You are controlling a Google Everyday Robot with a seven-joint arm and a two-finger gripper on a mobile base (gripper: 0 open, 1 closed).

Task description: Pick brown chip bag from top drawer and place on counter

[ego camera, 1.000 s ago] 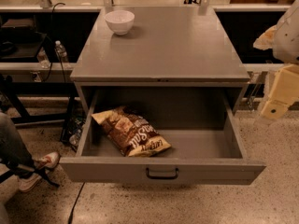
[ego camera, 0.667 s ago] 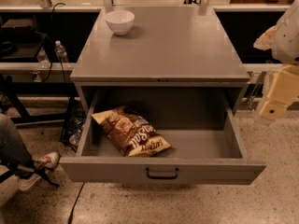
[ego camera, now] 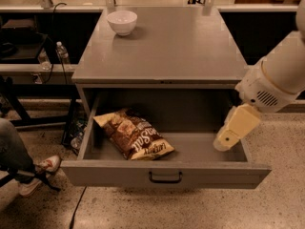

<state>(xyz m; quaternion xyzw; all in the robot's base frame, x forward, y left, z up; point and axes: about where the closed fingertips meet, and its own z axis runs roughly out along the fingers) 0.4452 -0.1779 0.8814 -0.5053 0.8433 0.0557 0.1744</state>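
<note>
The brown chip bag (ego camera: 135, 135) lies flat in the left half of the open top drawer (ego camera: 164, 172), pale yellow ends showing, lettering up. The counter (ego camera: 167, 42) is the grey cabinet top above the drawer. My gripper (ego camera: 234, 129) is a cream-coloured piece on the white arm (ego camera: 275, 80) coming in from the right. It hangs over the drawer's right end, well to the right of the bag and not touching it. It holds nothing that I can see.
A white bowl (ego camera: 122, 22) stands on the counter's back left corner. A person's leg and shoe (ego camera: 40, 171) are on the floor at the left. A water bottle (ego camera: 62, 53) stands on a low shelf left of the cabinet. Dark shelving runs behind.
The arm has swung in from the right edge toward the drawer, and the gripper now hangs over the drawer's right end. The bag and the bowl have not moved.
</note>
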